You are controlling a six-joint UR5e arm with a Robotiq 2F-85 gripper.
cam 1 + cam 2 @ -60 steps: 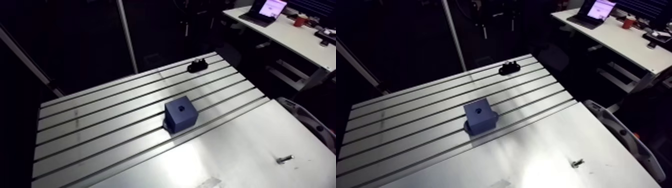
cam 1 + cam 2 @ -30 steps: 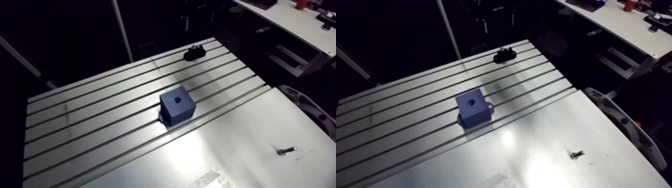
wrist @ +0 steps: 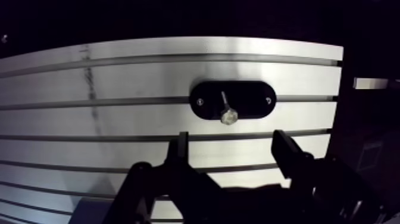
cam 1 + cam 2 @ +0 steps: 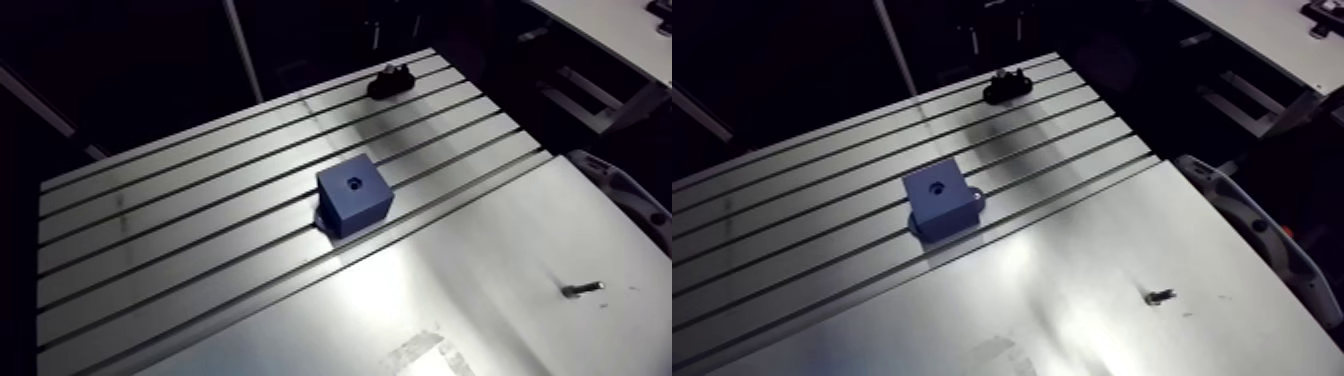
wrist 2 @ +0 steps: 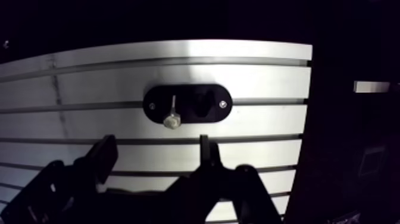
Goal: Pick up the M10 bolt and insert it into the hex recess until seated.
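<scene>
Bolt (image 3: 227,113): sits in the black holder (image 3: 256,98), just ahead of the gripper (image 3: 231,140), head end nearest it; we cannot tell if it stands upright.
Gripper: fingers spread, nothing between them.
Handling: we judge it rigid, smooth metal, so we should pinch across the head's flats.
Block (image 4: 354,197): well apart from the holder.
</scene>
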